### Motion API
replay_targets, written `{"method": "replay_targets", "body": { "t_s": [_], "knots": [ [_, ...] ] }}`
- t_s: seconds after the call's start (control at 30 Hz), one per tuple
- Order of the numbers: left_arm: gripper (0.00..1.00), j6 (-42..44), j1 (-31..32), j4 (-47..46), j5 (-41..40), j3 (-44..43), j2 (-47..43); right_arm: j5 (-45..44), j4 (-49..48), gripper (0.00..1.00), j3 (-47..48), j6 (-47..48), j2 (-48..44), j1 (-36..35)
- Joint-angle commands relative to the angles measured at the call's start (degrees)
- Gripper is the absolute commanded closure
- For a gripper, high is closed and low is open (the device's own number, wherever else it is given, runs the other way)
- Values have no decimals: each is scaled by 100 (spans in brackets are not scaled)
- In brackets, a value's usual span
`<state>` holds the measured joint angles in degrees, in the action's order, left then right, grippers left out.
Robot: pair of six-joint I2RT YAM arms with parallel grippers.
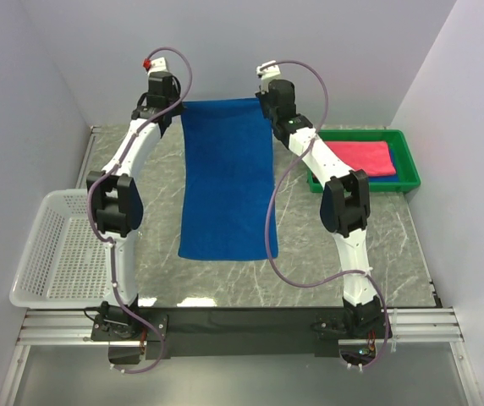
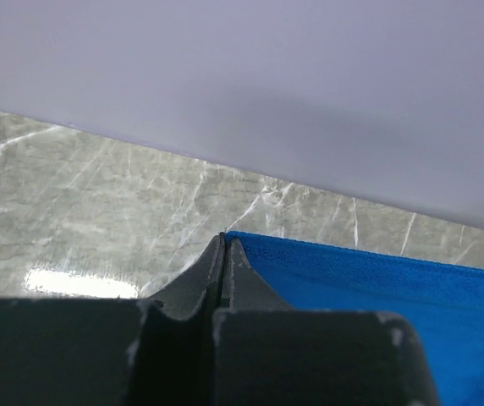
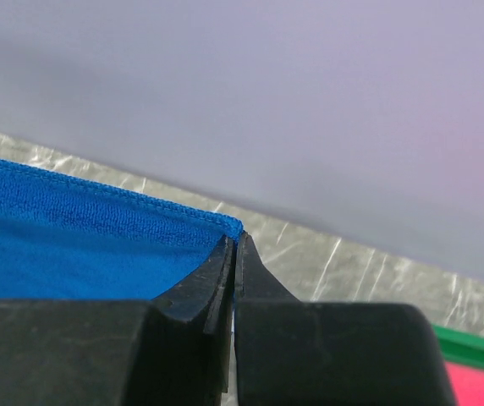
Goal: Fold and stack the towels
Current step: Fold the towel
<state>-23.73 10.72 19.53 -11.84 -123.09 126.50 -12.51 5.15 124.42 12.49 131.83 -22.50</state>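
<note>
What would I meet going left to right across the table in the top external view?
White lattice plastic basket → royal blue terry-cloth towel → green plastic tray, holding a folded pink-red terry-cloth towel.

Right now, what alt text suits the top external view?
Left pincer and right pincer, both shut, hold the far corners of a blue towel stretched across the marble table. A pink-red towel lies in the green tray at right; a white basket sits at left.
</note>
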Motion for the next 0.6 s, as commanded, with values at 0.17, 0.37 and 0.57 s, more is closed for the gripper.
{"method": "replay_targets", "body": {
  "t_s": [0.17, 0.37, 0.57],
  "knots": [
    [100, -106, -202, -888, 234, 1584, -1187, -217, -374, 100, -1075, 280, -903, 106],
    [100, -115, -202, -969, 383, 2832, -2023, -339, -348, 100, -2288, 500, -1738, -114],
    [100, -185, -202, -775, 515, 3606, -2638, -331, 21, 100, -3334, 333, -2441, -333]
  ]
}}
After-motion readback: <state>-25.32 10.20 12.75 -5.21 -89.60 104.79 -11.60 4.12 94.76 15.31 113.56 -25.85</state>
